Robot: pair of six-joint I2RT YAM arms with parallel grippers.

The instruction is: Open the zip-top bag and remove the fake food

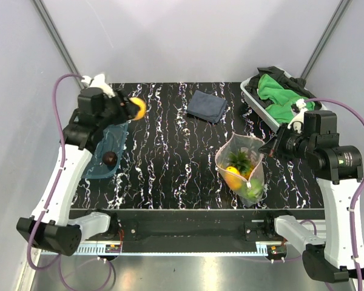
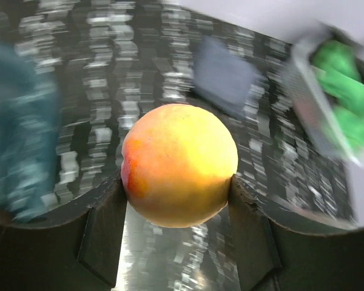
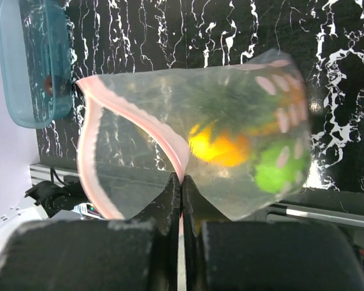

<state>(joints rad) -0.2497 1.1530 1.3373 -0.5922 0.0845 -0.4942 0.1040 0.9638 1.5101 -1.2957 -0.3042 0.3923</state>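
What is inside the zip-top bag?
Through the clear zip-top bag show an orange-yellow piece, a spiky leafy green piece and a green ball. Anything beneath them is covered by these pieces and the crinkled plastic.

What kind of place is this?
Probably a robotics lab test cell: left arm and right arm bolted to a black marbled table, plain white walls enclosing it, and a zip-top bag of fake food.

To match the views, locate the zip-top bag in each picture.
Top external: zip-top bag, right of centre, pinched by the right hand.
Left wrist: not in it.
Right wrist: bag at centre, above the hand.
Shared landmark: the blue tub, at the left in all three.
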